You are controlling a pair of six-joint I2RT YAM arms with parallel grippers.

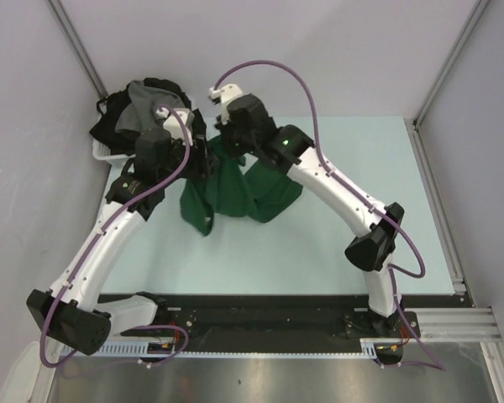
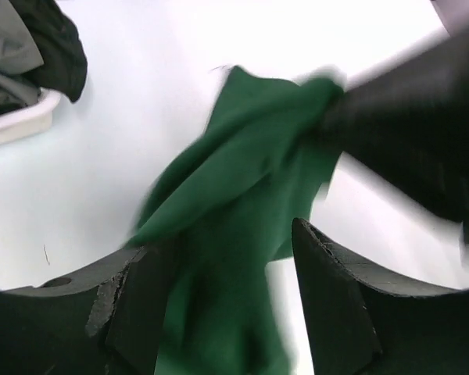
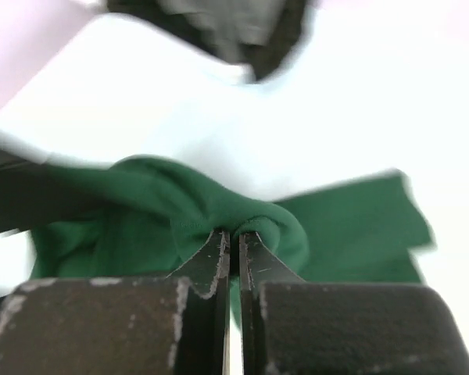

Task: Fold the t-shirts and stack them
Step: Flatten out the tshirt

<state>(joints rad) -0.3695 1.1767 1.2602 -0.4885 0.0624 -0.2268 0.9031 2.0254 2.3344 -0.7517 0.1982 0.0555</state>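
The dark green t-shirt [image 1: 235, 195] hangs bunched from my right gripper [image 1: 223, 144], and its lower part rests crumpled on the table. In the right wrist view the right gripper [image 3: 234, 233] is shut on a fold of the green t-shirt [image 3: 180, 207]. My left gripper [image 1: 203, 161] sits close beside it on the left. Its fingers stand apart in the left wrist view, so the left gripper [image 2: 219, 242] is open, with the green t-shirt [image 2: 242, 195] hanging loose between them. A grey t-shirt [image 1: 141, 102] and black t-shirts [image 1: 109, 126] are heaped in the basket.
The white plastic basket [image 1: 106, 154] stands at the table's back left corner, right behind the left arm; its rim [image 2: 23, 121] shows in the left wrist view. Pale table surface [image 1: 361, 159] lies to the right, bounded by a wall and a metal rail [image 1: 437, 210].
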